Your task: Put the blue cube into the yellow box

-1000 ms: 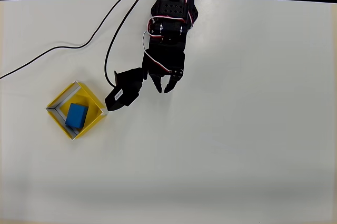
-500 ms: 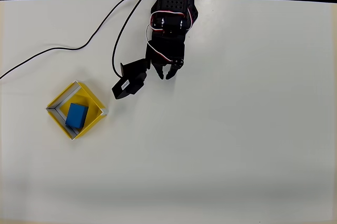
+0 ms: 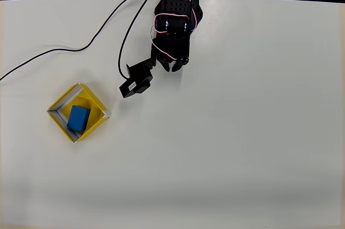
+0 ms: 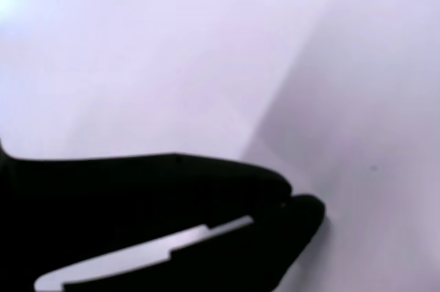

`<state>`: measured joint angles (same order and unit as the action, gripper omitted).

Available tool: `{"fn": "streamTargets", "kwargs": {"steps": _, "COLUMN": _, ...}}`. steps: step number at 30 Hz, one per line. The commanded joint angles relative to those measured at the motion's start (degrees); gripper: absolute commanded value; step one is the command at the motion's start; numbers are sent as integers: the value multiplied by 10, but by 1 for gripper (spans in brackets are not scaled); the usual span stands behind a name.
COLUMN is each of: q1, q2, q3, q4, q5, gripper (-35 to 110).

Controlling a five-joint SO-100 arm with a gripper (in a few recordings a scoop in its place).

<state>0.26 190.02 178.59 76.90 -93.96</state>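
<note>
The blue cube (image 3: 78,118) lies inside the yellow box (image 3: 60,100), which sits turned like a diamond at the table's left in the overhead view. My black gripper (image 3: 172,68) hangs near the top centre, well to the upper right of the box and apart from it. Its fingers are together with nothing between them. The wrist view has the dark gripper (image 4: 295,203) shut over bare white table, its tips meeting.
A black cable (image 3: 64,49) runs across the upper left of the white table (image 3: 242,132) to the arm. The black wrist camera block (image 3: 136,82) juts out left of the gripper. The table's dark far edge runs along the top.
The arm has drawn back toward the top of the picture, away from the yellow box. The cube stays in the box.
</note>
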Motion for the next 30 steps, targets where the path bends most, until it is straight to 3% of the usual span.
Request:
{"fn": "streamTargets", "kwargs": {"steps": 1, "q1": -8, "q2": 16, "q3": 16, "q4": 10, "q5": -16, "gripper": 0}}
{"fn": "streamTargets", "kwargs": {"steps": 30, "q1": 2, "q2": 14, "q3": 16, "q4": 10, "q5": 12, "gripper": 1}}
